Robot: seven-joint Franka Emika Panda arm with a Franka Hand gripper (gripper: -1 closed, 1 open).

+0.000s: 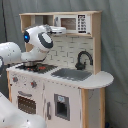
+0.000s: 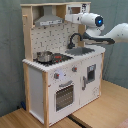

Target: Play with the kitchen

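The gripper point(image 2: 68, 18) sits high against the kitchen point(image 2: 60, 75), level with the upper shelf, at about 12 o'clock from the sink point(image 2: 82, 50); whether its fingers are wide or narrow cannot be told. In the first exterior view the gripper point(image 1: 59, 29) lies just at 9 o'clock of the microwave point(image 1: 76, 23). The hood point(image 2: 47, 19) is at 9 o'clock of it in the second exterior view. Below, the black faucet point(image 1: 83, 59) arches over the grey sink, and 1 small metal pot point(image 2: 44, 56) stands on the stove point(image 2: 52, 59). The oven door point(image 2: 64, 95) is closed, under 2 red knobs point(image 2: 56, 76). The kitchen stands on a wooden table point(image 2: 100, 112).
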